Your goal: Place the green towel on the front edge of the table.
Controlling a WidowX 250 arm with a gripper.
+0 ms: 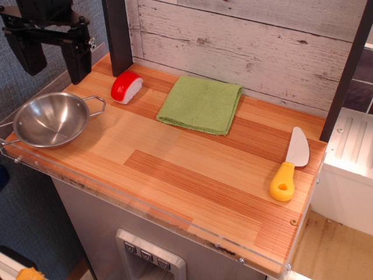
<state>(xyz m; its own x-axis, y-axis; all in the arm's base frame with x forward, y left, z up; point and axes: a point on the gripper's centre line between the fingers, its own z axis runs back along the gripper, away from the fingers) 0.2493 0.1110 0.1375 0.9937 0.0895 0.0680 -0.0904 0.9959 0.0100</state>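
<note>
The green towel lies folded and flat at the back middle of the table, close to the whitewashed plank wall. My gripper hangs at the upper left, above the table's left end and the steel bowl. Its two black fingers stand wide apart and hold nothing. It is well to the left of the towel and not touching it.
A steel bowl with two handles sits at the left edge. A red and white toy lies between bowl and towel. A yellow-handled knife lies at the right. A black post stands at the back left, a white side unit on the right.
</note>
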